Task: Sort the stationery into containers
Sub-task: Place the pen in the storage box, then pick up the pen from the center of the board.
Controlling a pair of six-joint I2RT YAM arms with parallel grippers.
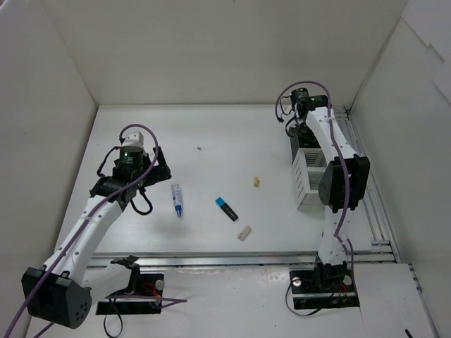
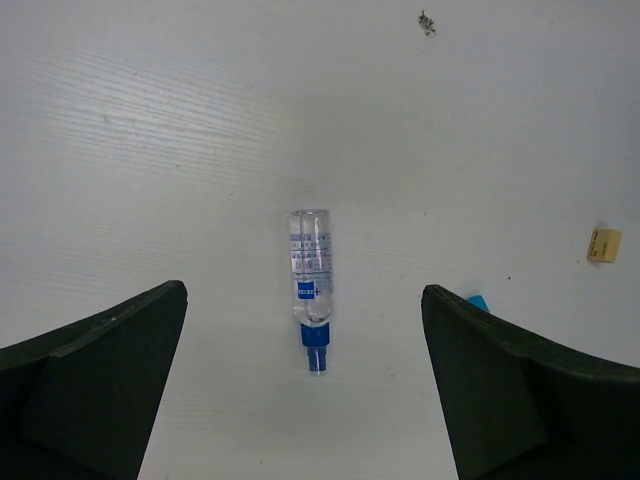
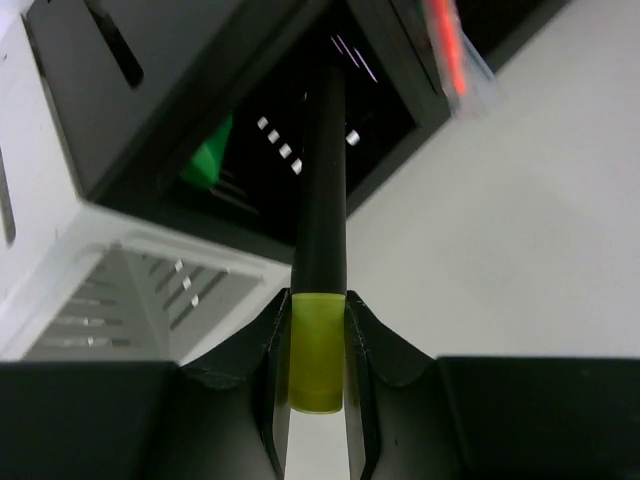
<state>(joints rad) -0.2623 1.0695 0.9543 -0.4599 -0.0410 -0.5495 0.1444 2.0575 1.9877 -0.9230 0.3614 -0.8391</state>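
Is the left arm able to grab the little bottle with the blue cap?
Probably yes. The left gripper is open and aimed at the bottle, which shows between its two fingers in the wrist view. Nothing touches the bottle or lies in the way.

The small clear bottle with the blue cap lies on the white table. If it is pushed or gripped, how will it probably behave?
Lying on its side, the small clear cylindrical bottle with blue cap would probably roll if pushed sideways. Its smooth, glossy wall may slip in a grip. It looks small and probably light.
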